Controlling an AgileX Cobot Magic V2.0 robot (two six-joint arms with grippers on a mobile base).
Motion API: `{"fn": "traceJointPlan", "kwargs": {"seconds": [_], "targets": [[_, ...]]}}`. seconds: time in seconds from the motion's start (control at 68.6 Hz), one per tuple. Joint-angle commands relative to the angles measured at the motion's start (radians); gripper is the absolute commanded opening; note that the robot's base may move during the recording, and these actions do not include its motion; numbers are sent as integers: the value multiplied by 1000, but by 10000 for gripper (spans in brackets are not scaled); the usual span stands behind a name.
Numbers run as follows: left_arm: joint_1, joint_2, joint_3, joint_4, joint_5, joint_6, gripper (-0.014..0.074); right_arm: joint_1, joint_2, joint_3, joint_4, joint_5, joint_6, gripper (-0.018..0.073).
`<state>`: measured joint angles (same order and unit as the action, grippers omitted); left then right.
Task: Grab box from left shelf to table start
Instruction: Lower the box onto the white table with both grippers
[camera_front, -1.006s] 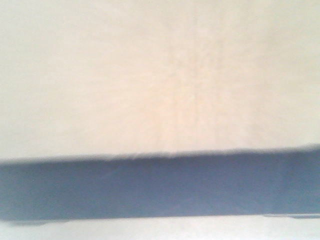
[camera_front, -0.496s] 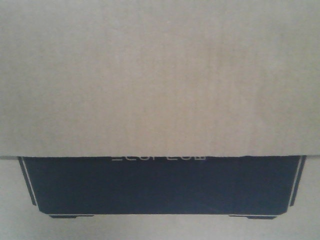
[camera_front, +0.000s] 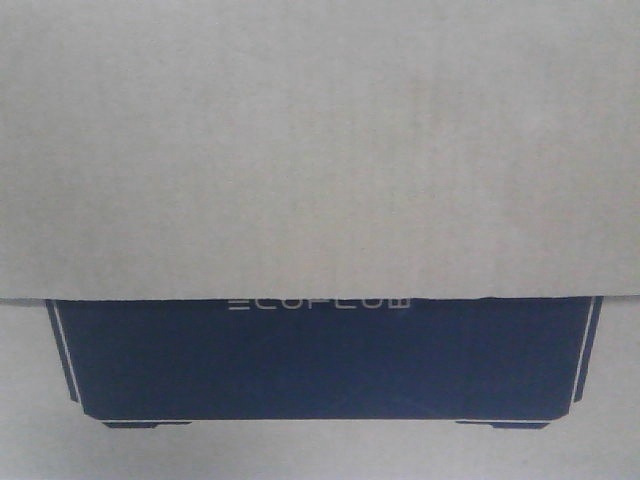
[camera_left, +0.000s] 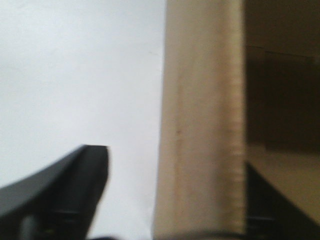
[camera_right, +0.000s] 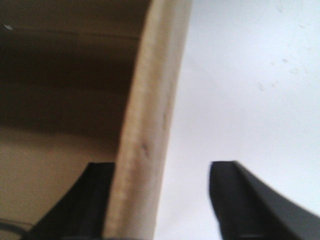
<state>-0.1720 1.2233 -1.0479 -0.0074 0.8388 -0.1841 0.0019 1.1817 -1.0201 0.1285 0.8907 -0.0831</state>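
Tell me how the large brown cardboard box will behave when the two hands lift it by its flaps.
The large brown corrugated cardboard box probably stays stiff. Its thin flap may bend. Being wide, it may tilt if one hand slips.

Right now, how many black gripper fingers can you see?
4: the left gripper shows one finger left of the box wall, one right. The right gripper shows the same. Nothing more visible.
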Motion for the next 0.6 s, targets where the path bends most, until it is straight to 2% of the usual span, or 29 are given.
{"fn": "traceJointPlan", "kwargs": {"seconds": [0.0, 0.321, 0.437, 0.496, 0.583], "targets": [[9, 11, -30, 62, -73, -35, 506, -5, -19, -35, -39, -18, -12, 616], [9, -12, -181, 65, 65, 10, 507, -6, -74, -158, -40, 10, 15, 615], [9, -65, -213, 63, 78, 22, 503, -6, -135, -201, -40, 4, 38, 615], [9, -105, -213, 63, 71, 22, 492, -6, -176, -206, -40, -5, 42, 611], [9, -208, -197, 71, 57, 23, 424, -6, -257, -192, -40, -7, 43, 540]]}}
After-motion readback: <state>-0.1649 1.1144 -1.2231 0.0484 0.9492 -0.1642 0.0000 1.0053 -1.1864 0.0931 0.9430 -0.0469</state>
